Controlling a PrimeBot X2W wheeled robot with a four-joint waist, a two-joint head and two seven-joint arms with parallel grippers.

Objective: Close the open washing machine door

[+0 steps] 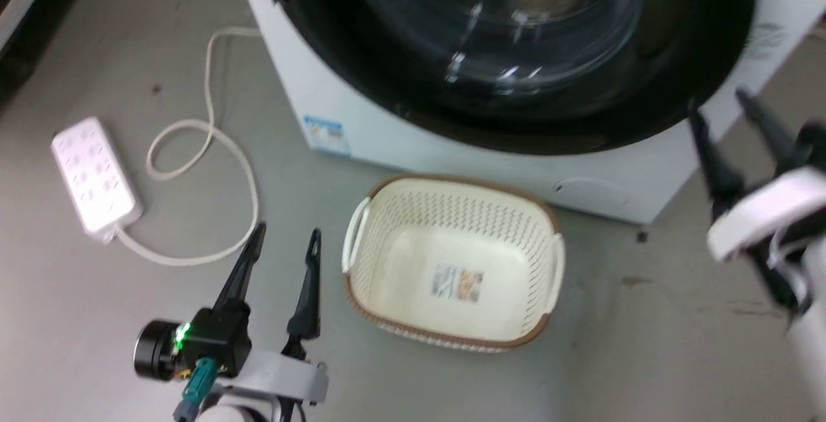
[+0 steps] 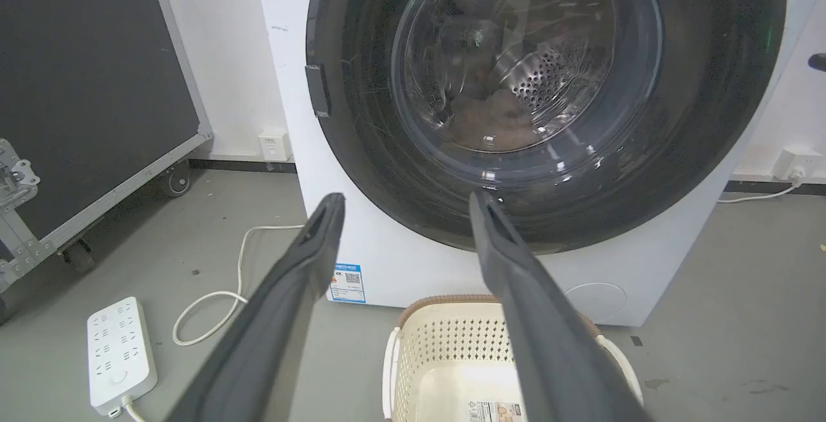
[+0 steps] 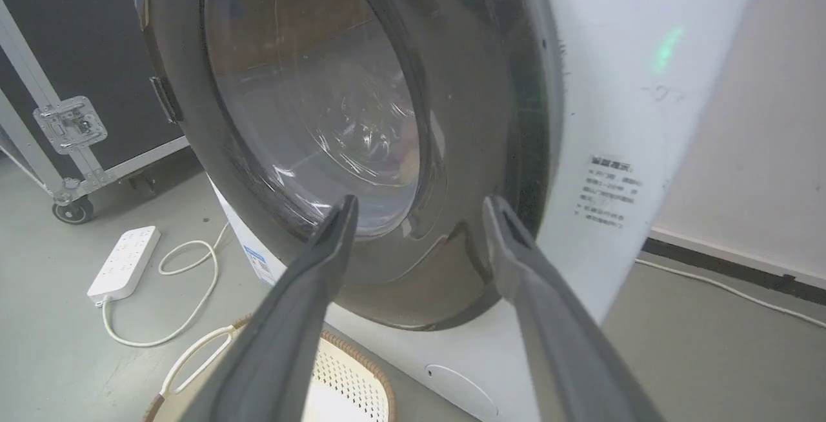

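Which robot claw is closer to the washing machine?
The right gripper: its tips are up by the corner of the washing machine. The left gripper sits farther off, over the floor beside the basket.

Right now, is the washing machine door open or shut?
Shut: the washing machine door lies flush on the washing machine front, no gap at its rim.

Glossy black door [image 2: 361,170] on white washing machine [image 2: 413,273]; cream perforated basket [image 1: 452,215].
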